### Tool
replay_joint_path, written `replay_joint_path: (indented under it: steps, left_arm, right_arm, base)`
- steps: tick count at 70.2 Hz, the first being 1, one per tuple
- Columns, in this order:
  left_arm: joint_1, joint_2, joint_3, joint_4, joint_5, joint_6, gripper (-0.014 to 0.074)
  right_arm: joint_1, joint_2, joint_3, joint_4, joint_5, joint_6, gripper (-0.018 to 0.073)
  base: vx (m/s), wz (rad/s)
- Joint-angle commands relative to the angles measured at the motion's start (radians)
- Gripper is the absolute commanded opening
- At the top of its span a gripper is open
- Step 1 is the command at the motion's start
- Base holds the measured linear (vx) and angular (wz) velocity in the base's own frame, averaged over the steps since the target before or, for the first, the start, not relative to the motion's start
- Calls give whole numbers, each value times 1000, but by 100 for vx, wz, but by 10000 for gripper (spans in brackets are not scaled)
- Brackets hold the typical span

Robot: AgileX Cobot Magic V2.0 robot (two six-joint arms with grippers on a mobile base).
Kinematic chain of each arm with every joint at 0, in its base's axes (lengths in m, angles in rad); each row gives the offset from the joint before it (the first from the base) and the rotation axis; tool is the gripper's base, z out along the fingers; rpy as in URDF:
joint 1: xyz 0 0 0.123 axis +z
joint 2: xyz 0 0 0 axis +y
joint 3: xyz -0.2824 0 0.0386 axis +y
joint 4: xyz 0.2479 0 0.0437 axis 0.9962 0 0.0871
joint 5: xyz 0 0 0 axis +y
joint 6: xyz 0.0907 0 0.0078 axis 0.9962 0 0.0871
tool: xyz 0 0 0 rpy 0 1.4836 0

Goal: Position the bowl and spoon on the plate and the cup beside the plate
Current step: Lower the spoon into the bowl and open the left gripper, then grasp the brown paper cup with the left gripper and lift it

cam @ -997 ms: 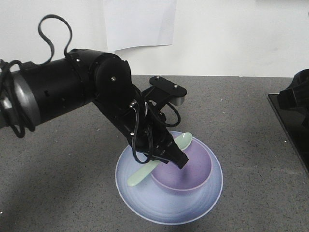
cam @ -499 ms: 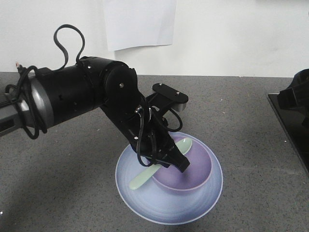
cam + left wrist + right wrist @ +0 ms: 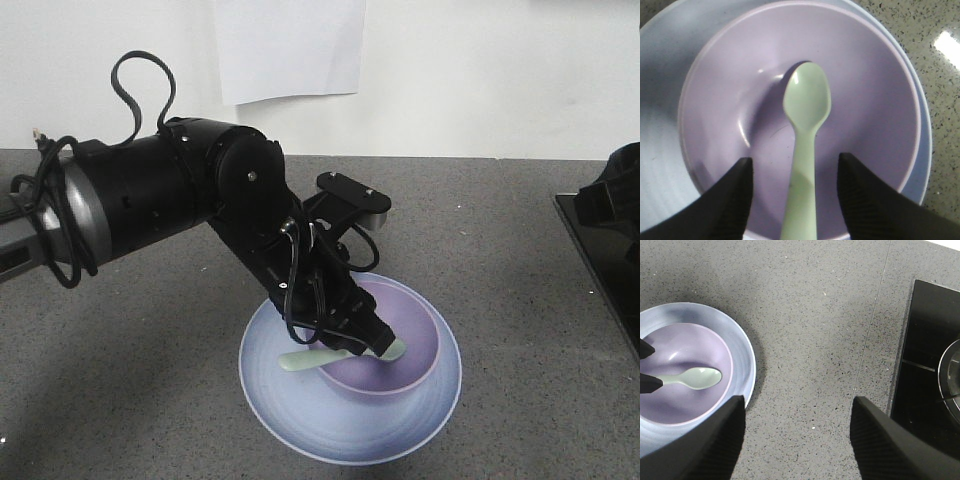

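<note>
spoon (image 3: 805, 150) lies lengthwise between the spread, non-gripping jaws of left gripper (image 3: 794, 161), head forward in bowl (image 3: 867, 95); right gripper (image 3: 797, 402), likewise spread and empty, farther off.

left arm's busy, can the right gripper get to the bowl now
Probably yes: only bare counter lies between the right gripper and the bowl, though the left gripper hovers over it.

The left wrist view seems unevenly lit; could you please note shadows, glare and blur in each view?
Left wrist view: the spoon throws a dark shadow leftward inside the bowl, and glare streaks the counter. Right wrist view: the near fingers are soft. Front view: sharp, soft shadows only.
</note>
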Motion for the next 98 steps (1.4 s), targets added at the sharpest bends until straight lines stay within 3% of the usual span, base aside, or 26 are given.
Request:
replay_joint_path:
  steps: [1, 15, 24, 29, 39, 58, 70, 87, 98]
  left_arm:
    - [-5, -50, -26, -26, -32, -1, 402]
    - [-1, -84, -27, 15, -41, -30, 398]
    - [14, -153, -27, 143, -57, -121, 398]
    - [53, -201, -27, 211, -59, -168, 398]
    - [184, -297, -27, 296, -59, -223, 398]
    - [556, -378, -27, 298, -66, -222, 398]
    - [727, -367, -27, 298, -103, -222, 398]
    - [877, -360, -26, 394, -186, -275, 398]
    - [942, -317, -26, 393, -221, -294, 398]
  right_arm:
    - [-5, -15, -30, -14, -54, 1, 452]
    - [-5, -15, -30, -14, -54, 1, 452]
    - [-5, -15, -30, -14, -54, 1, 452]
    - [-5, -15, -30, -14, -54, 1, 452]
    - [-5, -15, -30, -14, -54, 1, 452]
    - [-5, -15, -30, -14, -54, 1, 452]
    - [-5, -15, -30, -14, -53, 0, 452]
    - [-5, -15, -30, -14, -52, 0, 452]
    - [-5, -15, -30, -14, -58, 0, 452]
  base:
    - [0, 0]
    - [0, 0]
    - [0, 0]
    - [0, 0]
    - [0, 0]
    - [0, 0]
    - [0, 0]
    - [0, 0]
    - [0, 0]
